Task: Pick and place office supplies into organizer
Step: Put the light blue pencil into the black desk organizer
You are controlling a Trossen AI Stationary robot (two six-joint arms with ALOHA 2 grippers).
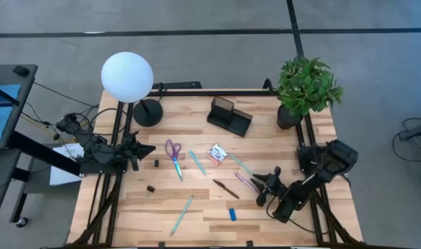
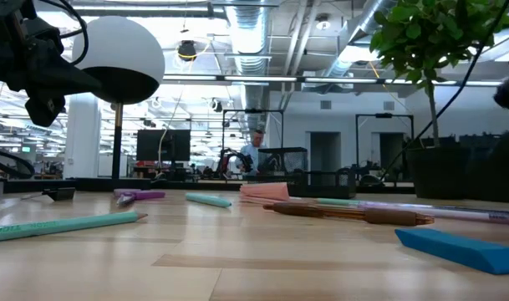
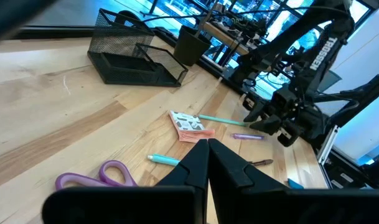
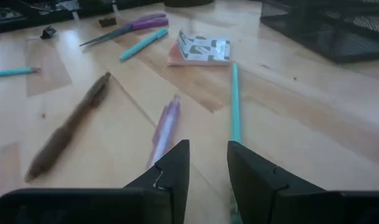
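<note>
The black mesh organizer (image 1: pixel 231 115) stands at the table's far middle. The supplies lie loose on the wood: purple-handled scissors (image 1: pixel 173 153), a patterned packet (image 1: pixel 218 153), teal pens (image 1: pixel 239 164) (image 1: pixel 196 161) (image 1: pixel 182 214), a pink pen (image 1: pixel 246 181), a dark pen (image 1: pixel 226 188), a blue block (image 1: pixel 233 214) and black pieces (image 1: pixel 155 163) (image 1: pixel 150 188). My right gripper (image 4: pixel 208 163) is open and low over the table. The pink pen (image 4: pixel 164 127) and a teal pen (image 4: pixel 234 102) lie just ahead of its fingers, with nothing between them. My left gripper (image 3: pixel 208 148) is shut and holds nothing, at the left edge (image 1: pixel 137 149).
A white globe lamp (image 1: pixel 127 76) with a round black base (image 1: pixel 148 112) stands at the far left. A potted plant (image 1: pixel 305 86) is at the far right corner. A teal pencil lies toward the near edge, left of the blue block.
</note>
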